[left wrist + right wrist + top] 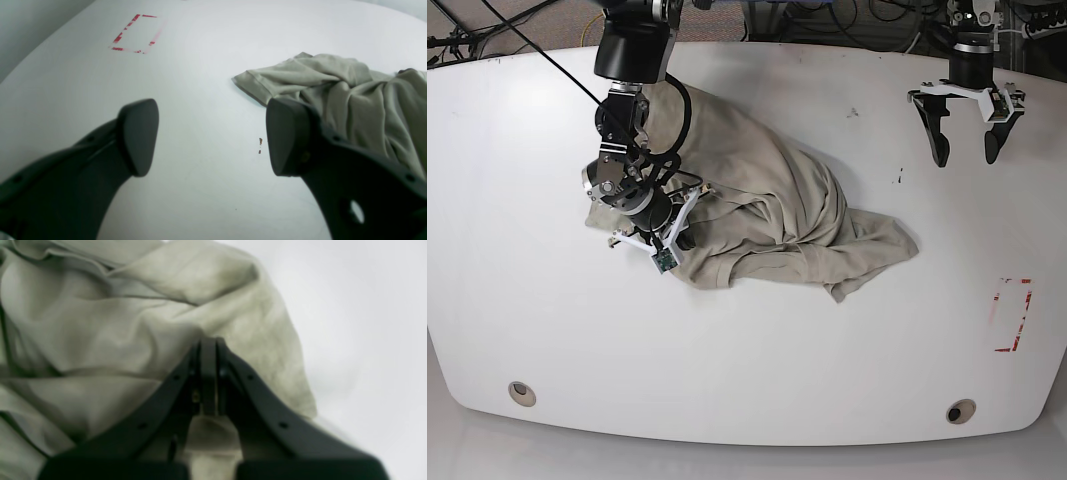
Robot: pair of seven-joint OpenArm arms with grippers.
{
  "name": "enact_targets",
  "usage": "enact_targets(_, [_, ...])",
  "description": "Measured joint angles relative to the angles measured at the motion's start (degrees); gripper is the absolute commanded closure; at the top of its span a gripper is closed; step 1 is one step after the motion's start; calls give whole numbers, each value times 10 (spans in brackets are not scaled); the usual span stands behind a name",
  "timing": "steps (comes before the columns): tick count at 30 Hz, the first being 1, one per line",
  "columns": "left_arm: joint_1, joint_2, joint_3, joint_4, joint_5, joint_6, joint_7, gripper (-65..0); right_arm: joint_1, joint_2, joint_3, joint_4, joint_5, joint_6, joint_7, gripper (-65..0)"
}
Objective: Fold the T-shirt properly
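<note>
Two arms work over a white table [757,380]. Nearest the base camera's edge lie bare tabletop, two round holes [522,393] and, toward one end, a red tape outline [1013,315]. Further in, the T-shirt [767,215] sprawls in a crumpled khaki heap across the middle, bunched and overlapped, with one sleeve or corner trailing toward the tape. At the heap's opposite end the right gripper [208,343] is over the fabric with its jaws clenched together; the right wrist view shows cloth bunched all around the tips and behind them, though whether it is pinching a fold of the T-shirt, and if so how many layers it has caught, cannot be told. At the far edge of the table the left gripper [965,150] hovers well apart from the cloth, jaws spread wide and holding nothing.

My worry is a blind pinch. If it takes several layers or an inner fold instead of a hem or shoulder, lifting would likely drag the whole wad along and tangle it further instead of spreading it. A thin bite could also slip free mid-lift, since soft jersey slides easily.
</note>
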Motion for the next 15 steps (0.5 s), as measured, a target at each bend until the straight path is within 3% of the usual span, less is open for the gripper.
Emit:
enact_targets(10, [-5, 0, 9, 0, 2, 0, 5, -475, -3, 2, 1, 66, 2, 0, -22, 0])
enact_targets(15, [-5, 0, 5, -1, 2, 2, 13, -475, -8, 3, -2, 75, -2, 0, -64, 0])
